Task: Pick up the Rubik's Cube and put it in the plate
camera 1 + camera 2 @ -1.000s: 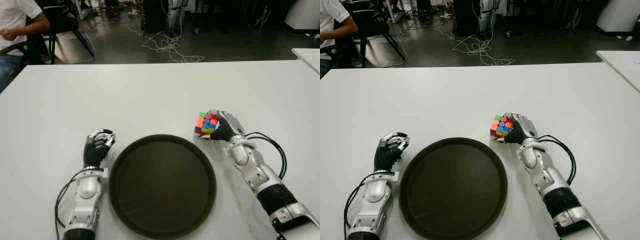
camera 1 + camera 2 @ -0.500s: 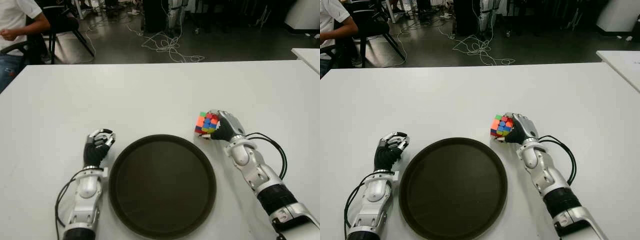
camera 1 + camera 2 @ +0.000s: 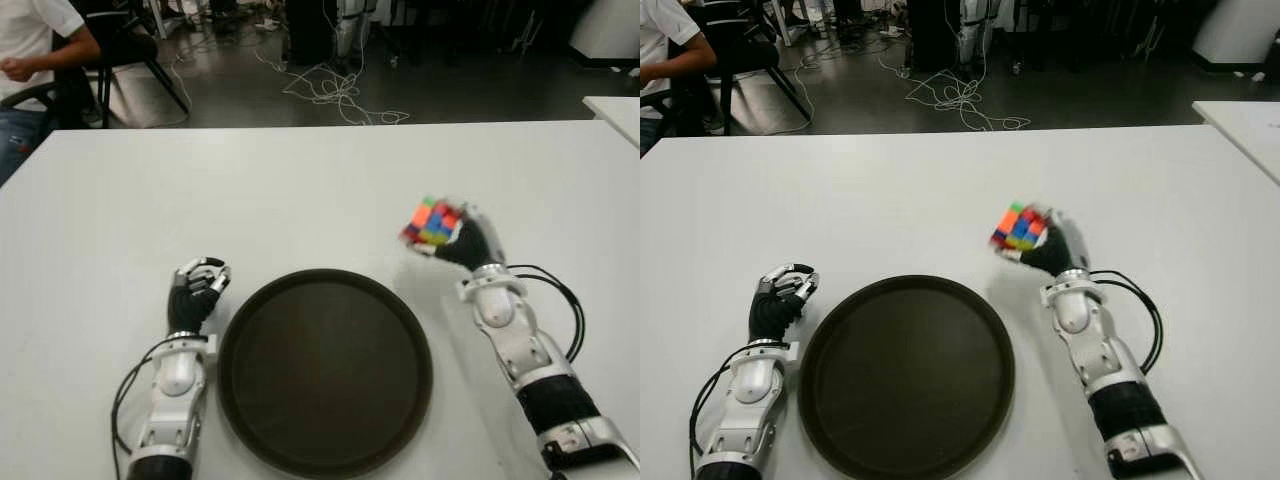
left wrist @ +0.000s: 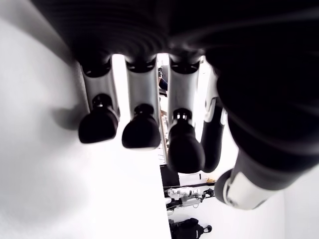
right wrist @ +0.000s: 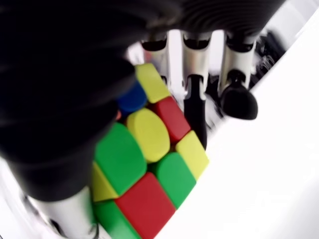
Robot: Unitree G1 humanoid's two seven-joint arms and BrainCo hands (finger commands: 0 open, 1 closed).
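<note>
The Rubik's Cube, many-coloured, is held off the table in my right hand, just beyond the right rim of the plate. In the right wrist view the fingers wrap around the cube, shut on it. The plate is a round dark tray lying on the white table between my two arms. My left hand shows beside the plate's left rim with its fingers curled and nothing in them.
A black cable loops beside my right forearm. Beyond the table's far edge are floor cables, a chair and a seated person at the far left. Another white table corner shows at the right.
My right hand has lifted the cube off the table and moved it up and slightly right. The left hand and the plate have not moved.
</note>
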